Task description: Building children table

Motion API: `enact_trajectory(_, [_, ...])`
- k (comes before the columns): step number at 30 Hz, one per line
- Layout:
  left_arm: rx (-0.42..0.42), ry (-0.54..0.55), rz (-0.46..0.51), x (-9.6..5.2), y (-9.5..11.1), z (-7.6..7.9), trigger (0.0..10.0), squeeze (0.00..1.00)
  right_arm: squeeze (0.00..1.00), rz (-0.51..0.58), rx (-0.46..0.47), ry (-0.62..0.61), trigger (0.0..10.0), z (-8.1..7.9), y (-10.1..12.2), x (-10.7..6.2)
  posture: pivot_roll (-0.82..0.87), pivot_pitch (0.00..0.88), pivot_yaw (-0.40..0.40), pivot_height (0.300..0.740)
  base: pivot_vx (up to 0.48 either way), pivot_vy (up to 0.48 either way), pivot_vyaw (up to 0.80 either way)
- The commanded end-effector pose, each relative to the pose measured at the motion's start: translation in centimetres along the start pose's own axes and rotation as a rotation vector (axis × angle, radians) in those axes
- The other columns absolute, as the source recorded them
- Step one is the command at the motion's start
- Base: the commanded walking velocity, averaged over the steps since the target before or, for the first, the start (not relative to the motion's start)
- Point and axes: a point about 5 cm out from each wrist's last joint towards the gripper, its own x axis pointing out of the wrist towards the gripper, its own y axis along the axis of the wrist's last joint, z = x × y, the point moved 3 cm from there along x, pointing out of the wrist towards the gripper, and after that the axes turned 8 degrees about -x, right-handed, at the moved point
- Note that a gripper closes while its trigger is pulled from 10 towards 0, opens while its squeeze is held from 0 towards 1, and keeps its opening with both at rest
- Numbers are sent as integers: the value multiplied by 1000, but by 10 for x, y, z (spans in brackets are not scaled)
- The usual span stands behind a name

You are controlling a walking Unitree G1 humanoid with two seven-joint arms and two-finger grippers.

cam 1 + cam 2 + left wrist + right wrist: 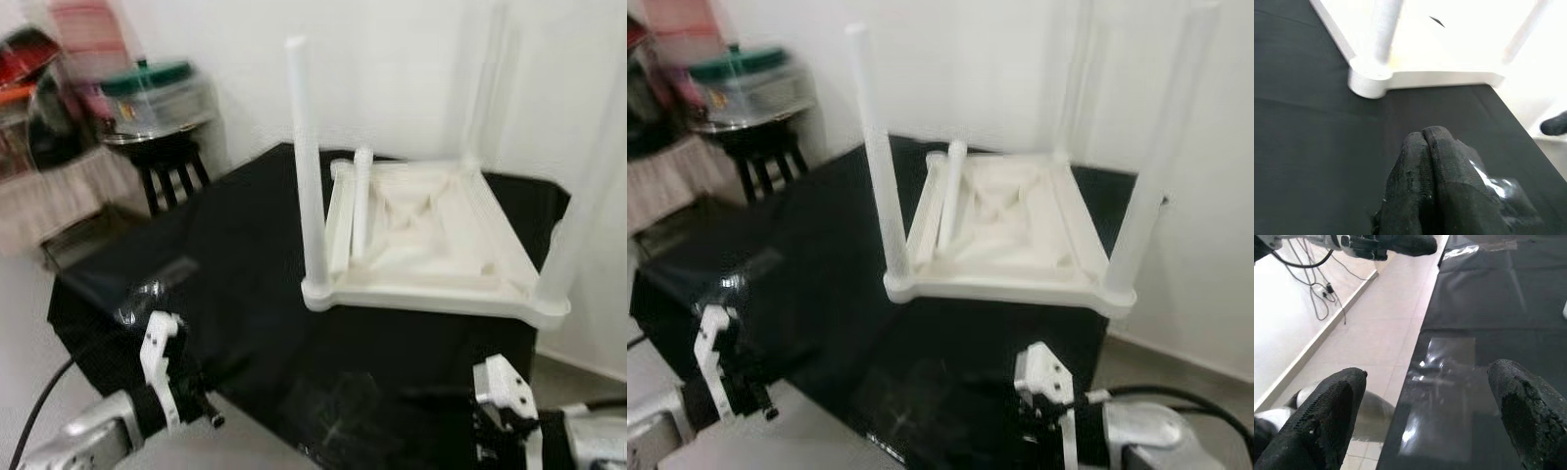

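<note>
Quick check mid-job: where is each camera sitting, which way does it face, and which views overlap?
Left eye view: head, looking forward and down at the upturned white table on the black surface; both arms low.
Right eye view: same scene, stereo partner.
Left wrist view: along the shut left claw toward a table corner with its leg.
Right wrist view: along the open right claw, over the black surface's edge and tiled floor.
Shared: left wrist and eye views show the table.

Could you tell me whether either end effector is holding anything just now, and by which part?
Nothing is held. The left end effector is shut on nothing over the black table; the right end effector is open, short of the upturned white children's table.
</note>
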Motion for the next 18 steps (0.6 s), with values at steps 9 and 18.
enact_trajectory(9, [-22, -38, 33, 13, 1, 11, 10000, 0, 0, 19, -15, -7, 10000, 1, 4, 5, -102, 0, 55, 740, 0, -351, 0])
enact_trajectory(18, [-39, -66, 21, 16, -5, 16, 10000, 0, 0, 20, -14, 0, 10000, 1, 4, 6, -104, 0, 57, 740, 0, -455, 0])
